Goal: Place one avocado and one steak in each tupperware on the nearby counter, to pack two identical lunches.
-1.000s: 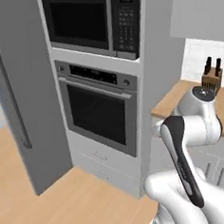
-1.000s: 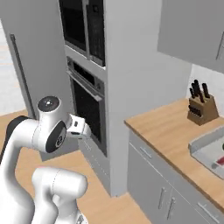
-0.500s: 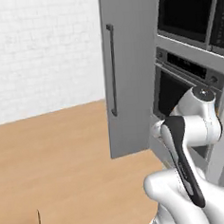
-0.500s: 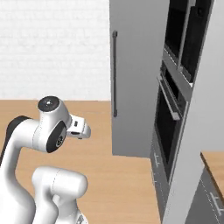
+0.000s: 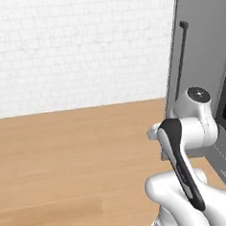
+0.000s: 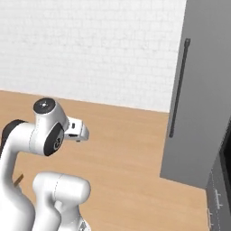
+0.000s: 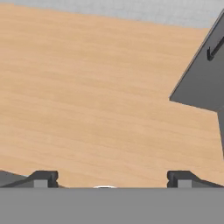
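Hanging spread and empty, the gripper point(image 7: 112, 177) faces wooden floor point(image 5: 65, 152), a white brick wall point(image 6: 90, 49) and, probably, a grey fridge point(image 6: 203, 113).

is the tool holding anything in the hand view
No, the tool is open with its two fingertips wide apart and just bare wood floor between them.

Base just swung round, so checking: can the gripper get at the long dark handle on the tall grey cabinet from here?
Probably not yet: the open, empty gripper faces bare wooden floor, and the long dark handle stands off to one side.
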